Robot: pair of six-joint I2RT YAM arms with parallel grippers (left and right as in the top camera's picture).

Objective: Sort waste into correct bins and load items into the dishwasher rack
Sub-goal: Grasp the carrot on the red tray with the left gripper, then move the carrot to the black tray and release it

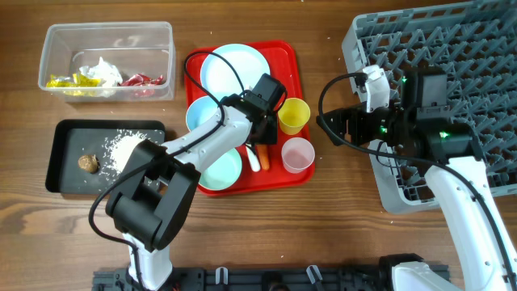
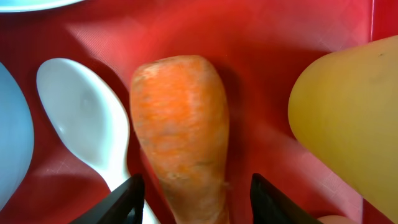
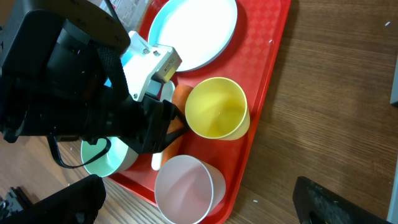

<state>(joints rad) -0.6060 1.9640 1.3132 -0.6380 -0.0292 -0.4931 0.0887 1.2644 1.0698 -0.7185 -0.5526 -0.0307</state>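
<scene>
Orange and stubby, the carrot [image 2: 180,130] lies on the red tray [image 2: 267,50] at the centre of the left wrist view. The white spoon [image 2: 81,118] is just beside it on the left and the yellow cup [image 2: 348,118] is at the right edge. The left gripper [image 2: 199,200] is about half open, with a fingertip on either side of the carrot's lower end, neither visibly touching it. In the overhead view the right gripper [image 1: 329,129] hovers above the tabletop [image 1: 347,242] between the tray and the dishwasher rack [image 1: 452,48], fingers apart and holding nothing.
</scene>
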